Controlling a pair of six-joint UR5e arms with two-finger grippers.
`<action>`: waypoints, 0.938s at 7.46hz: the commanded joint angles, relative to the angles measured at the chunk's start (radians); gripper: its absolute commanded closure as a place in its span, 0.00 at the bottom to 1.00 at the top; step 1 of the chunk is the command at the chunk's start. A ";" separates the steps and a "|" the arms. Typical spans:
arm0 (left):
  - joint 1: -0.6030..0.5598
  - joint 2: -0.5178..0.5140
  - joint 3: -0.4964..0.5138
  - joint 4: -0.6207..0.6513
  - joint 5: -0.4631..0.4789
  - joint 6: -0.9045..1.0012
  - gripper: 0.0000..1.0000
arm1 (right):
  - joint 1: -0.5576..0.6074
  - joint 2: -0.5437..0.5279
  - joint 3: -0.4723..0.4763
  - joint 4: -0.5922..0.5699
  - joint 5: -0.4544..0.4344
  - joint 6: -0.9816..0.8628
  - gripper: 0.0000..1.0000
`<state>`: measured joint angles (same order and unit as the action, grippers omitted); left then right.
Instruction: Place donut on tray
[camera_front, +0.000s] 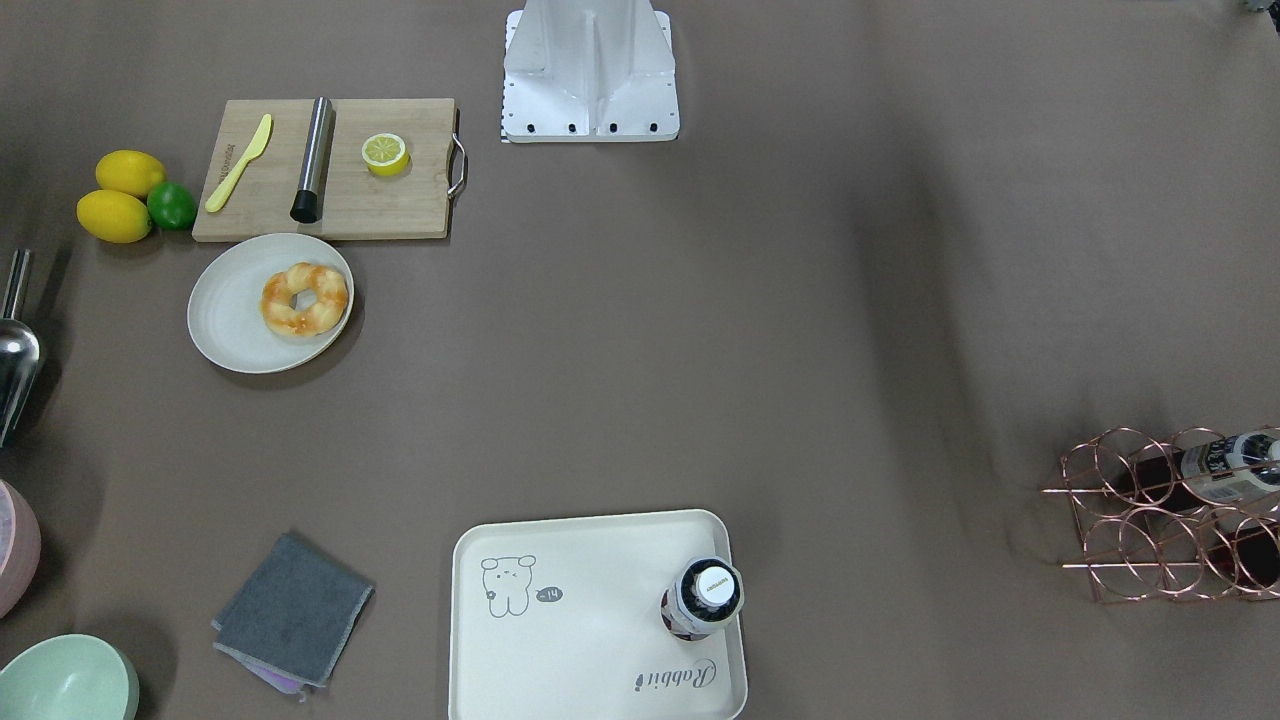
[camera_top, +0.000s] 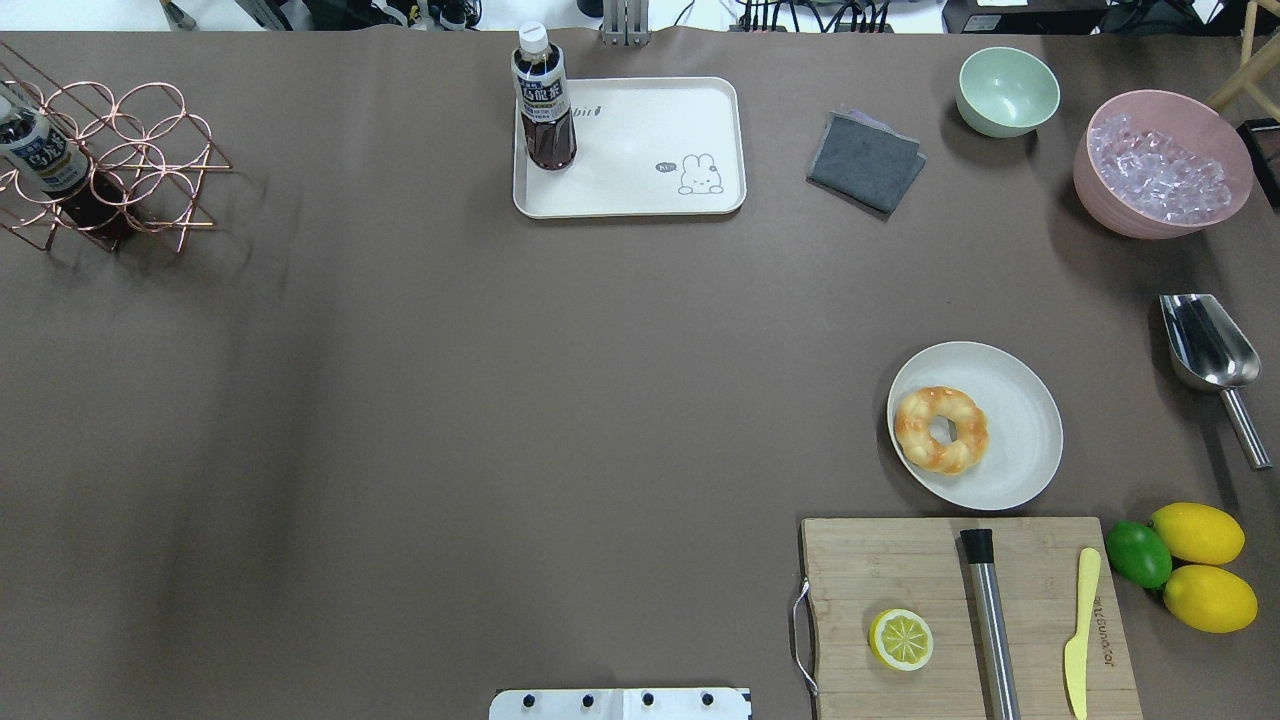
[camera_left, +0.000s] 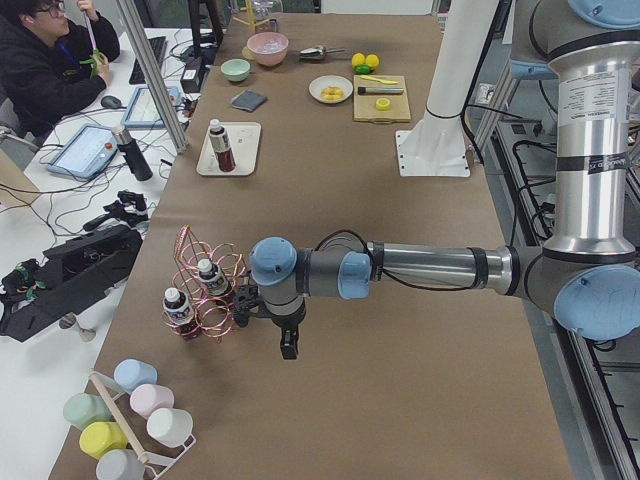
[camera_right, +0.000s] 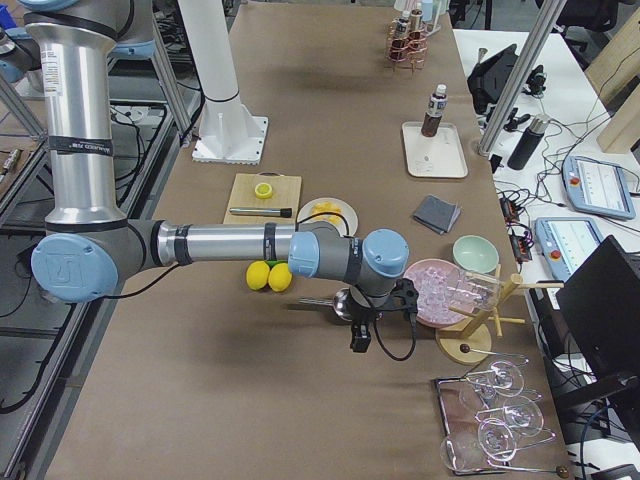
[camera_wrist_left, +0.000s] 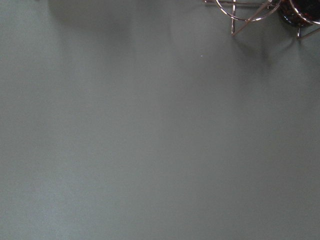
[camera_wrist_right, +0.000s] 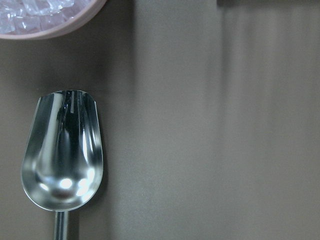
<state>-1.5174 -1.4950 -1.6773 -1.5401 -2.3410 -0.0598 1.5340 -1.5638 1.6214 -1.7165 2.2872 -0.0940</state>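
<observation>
Donut (camera_top: 941, 429) lies flat on round plate (camera_top: 1025, 440), not on tray (camera_top: 640, 140); it is well apart from the tray, toward the robot's base and off to the robot's right of it. Tray sits on counter (camera_top: 500, 400) at the far edge, with one upright bottle (camera_top: 543, 100) standing in its corner on the robot's left; the rest of the tray surface is bare. Left arm (camera_left: 430, 265) has its forearm stretched level out over the counter and its wrist bent down. Left tool (camera_left: 289, 345) points straight down above the counter, well apart from the tray on the robot's left of it, just beside wire rack (camera_left: 205, 295). Can't tell how far it is open, and nothing is seen in it. Right arm (camera_right: 220, 243) takes the same pose: forearm level, wrist down. Right tool (camera_right: 359, 340) hangs over metal scoop (camera_wrist_right: 62, 160), well apart from the tray on the robot's right of it. Its opening can't be told either, and it is not touching the donut.
</observation>
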 joint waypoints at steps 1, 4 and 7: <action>0.000 0.002 -0.001 0.000 0.000 0.000 0.02 | 0.000 0.001 0.000 0.000 0.000 0.000 0.00; 0.000 -0.001 -0.001 0.000 0.002 0.000 0.02 | 0.000 -0.001 0.000 0.000 0.002 0.000 0.00; 0.002 -0.005 -0.001 0.000 0.031 0.000 0.02 | 0.002 0.001 0.008 0.000 0.002 0.004 0.00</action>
<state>-1.5162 -1.4972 -1.6781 -1.5401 -2.3226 -0.0598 1.5347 -1.5640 1.6230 -1.7165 2.2887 -0.0924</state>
